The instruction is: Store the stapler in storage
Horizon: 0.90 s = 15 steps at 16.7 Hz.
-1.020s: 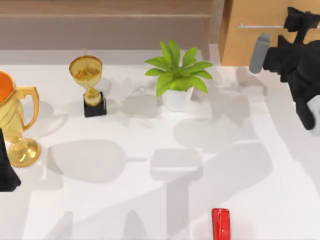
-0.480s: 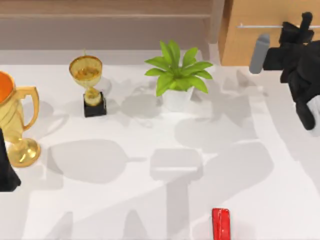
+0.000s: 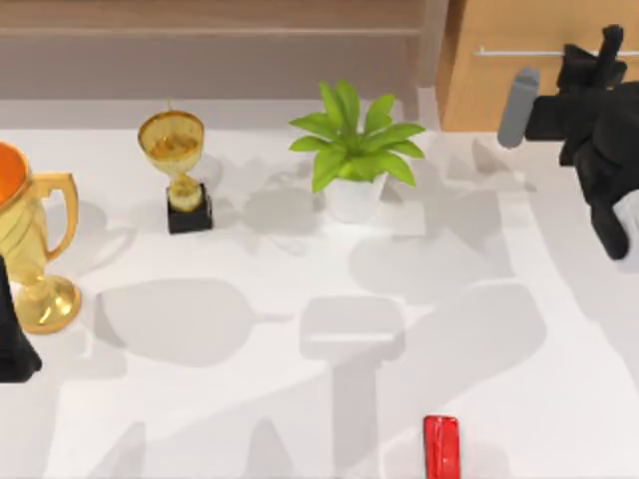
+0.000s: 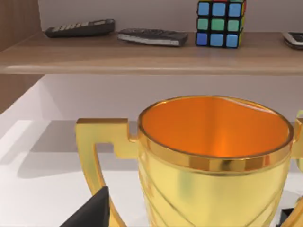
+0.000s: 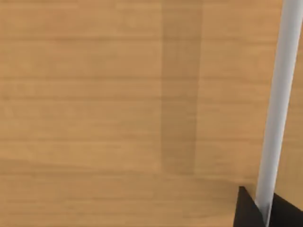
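The red stapler [image 3: 440, 446] lies flat at the table's front edge, right of centre, far from both arms. The storage [image 3: 499, 90] is a tan wooden cabinet at the back right, and its drawer front [image 5: 118, 94] is closed. My right gripper [image 3: 602, 52] is up against the thin silver handle [image 3: 519, 52]. In the right wrist view the handle [image 5: 279, 104] passes between two black fingertips [image 5: 244, 210] that press on it from both sides. My left gripper [image 3: 12, 344] is parked at the left edge in front of a big gold trophy, fingers apart.
A potted plant [image 3: 354, 150] stands at the back centre, just left of the storage. A small gold trophy [image 3: 177, 165] and a large one [image 3: 30, 239] stand to the left. The wall shelf [image 4: 142, 49] holds remotes and a colour cube [image 4: 221, 22].
My right gripper has closed its fingers on the handle, then held still. The stapler and the left arm have not moved.
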Each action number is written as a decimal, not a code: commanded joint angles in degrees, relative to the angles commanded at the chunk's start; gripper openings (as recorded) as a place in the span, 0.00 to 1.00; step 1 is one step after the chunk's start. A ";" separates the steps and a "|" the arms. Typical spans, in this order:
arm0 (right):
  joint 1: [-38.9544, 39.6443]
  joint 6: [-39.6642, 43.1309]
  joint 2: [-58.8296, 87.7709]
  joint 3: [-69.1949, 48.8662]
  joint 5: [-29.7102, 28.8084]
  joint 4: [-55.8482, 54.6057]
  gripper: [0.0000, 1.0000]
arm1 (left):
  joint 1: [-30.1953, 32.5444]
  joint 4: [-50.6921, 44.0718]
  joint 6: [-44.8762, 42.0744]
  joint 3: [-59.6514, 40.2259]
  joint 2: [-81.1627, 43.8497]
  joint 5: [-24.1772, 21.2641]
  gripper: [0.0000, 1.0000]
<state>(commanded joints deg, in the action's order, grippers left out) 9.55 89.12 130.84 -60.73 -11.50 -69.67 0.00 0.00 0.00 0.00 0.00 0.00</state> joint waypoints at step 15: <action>2.01 -0.13 -7.03 16.36 -1.86 -9.15 0.00 | 0.00 0.00 0.00 0.00 0.00 0.00 1.00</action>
<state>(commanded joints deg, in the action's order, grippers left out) 11.56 88.99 123.81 -44.37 -13.36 -78.82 0.00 0.00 0.00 0.00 0.00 0.00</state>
